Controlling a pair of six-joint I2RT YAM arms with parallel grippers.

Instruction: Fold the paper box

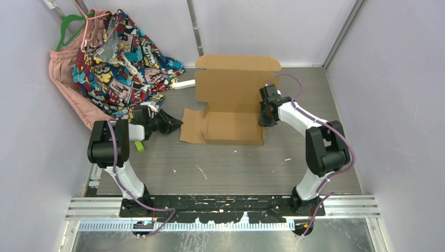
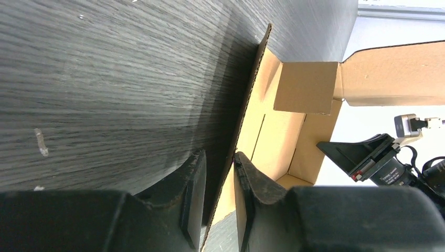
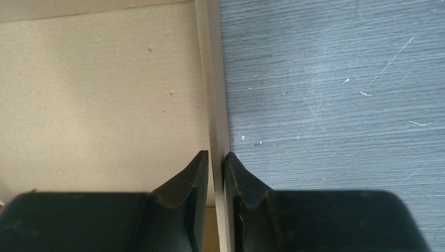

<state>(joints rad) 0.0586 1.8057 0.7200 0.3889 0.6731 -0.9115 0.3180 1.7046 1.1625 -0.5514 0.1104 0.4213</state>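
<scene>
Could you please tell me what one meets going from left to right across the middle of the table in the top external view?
small green object → left gripper → paper box → right gripper, at the box's right edge

The paper box (image 1: 231, 94) is matt brown corrugated cardboard, fluting bare along its cut edge. The counter (image 1: 236, 168) is dark grey wood-grain, low sheen, finely scratched. The jaws are matt black plastic, slightly grainy
</scene>
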